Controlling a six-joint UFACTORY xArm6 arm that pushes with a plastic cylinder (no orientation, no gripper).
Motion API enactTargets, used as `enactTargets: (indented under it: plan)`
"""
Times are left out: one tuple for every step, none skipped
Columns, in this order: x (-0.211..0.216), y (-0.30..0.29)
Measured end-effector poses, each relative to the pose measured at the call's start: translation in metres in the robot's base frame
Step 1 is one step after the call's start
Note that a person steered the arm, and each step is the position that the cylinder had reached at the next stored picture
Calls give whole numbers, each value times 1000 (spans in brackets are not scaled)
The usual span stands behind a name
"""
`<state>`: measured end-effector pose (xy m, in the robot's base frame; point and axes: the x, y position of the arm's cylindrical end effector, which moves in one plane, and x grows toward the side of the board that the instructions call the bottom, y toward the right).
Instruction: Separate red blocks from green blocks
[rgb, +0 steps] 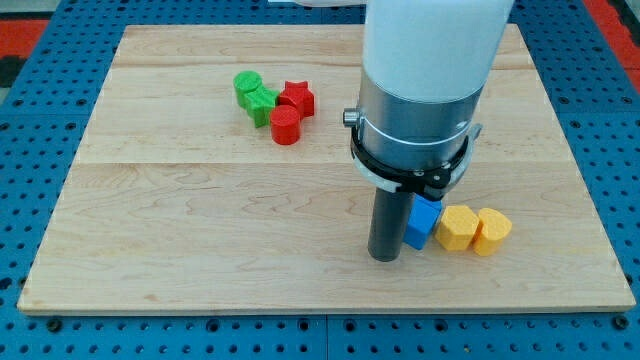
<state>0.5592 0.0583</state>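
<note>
Wooden board (200, 220) on blue pegboard. My tip (384, 257) is bare rod, near right, touching blue block (422, 222); yellow blocks (474, 230) beyond. Far left, red star (297, 97) and red cylinder (285, 126) touch green blocks (254, 95). No separation yet; next I travel there and wedge between colours.

Blue block (422, 222), two yellow blocks (474, 229)

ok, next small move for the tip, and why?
Probably slide my tip toward the view's upper left, toward the cluster. It sits beside the blue block, far from the red cylinder and red star, which touch the green blocks.
</note>
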Motion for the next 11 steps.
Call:
enactTargets:
  plan:
    - [5,-49]
    - [23,-104]
    - [-12,-158]
    - [-63,-198]
    - [-104,-216]
    - [-133,-166]
    - [-146,-141]
    - [-155,-129]
    - [-173,-110]
    - [-191,-92]
    - [-223,-105]
